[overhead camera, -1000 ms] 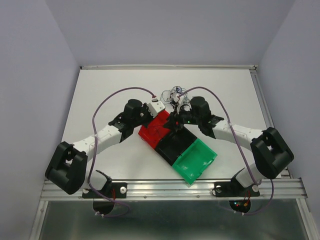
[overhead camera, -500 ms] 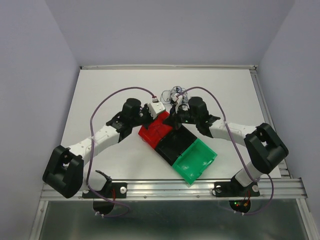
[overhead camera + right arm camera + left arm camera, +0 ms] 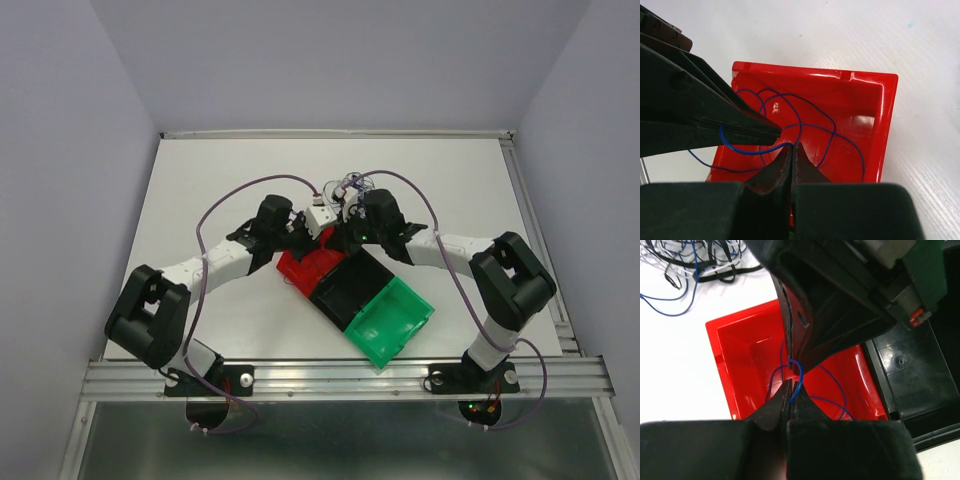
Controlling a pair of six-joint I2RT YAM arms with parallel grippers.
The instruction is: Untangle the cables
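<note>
The cables lie as a tangle (image 3: pixel 350 185) of thin black, white and blue wires on the white table behind the bins; the left wrist view has it at top left (image 3: pixel 700 262). One blue cable (image 3: pixel 748 151) is out of the tangle and loops down into the red bin (image 3: pixel 305 268). My left gripper (image 3: pixel 791 385) is shut on this blue cable over the bin. My right gripper (image 3: pixel 792 145) is shut on the same cable, a short way along it. The two sets of fingertips nearly touch above the red bin (image 3: pixel 880 115), the left gripper (image 3: pixel 325 232) beside the right gripper (image 3: pixel 343 232).
A black bin (image 3: pixel 350 285) and a green bin (image 3: pixel 392 318) stand in a diagonal row with the red one, toward the near right. The arms' mauve hoses arch over both sides. White table stretches left, right and behind the tangle.
My right gripper has shut on the blue cable. Both arms have drawn in toward the middle, bringing the two grippers tip to tip over the red bin.
</note>
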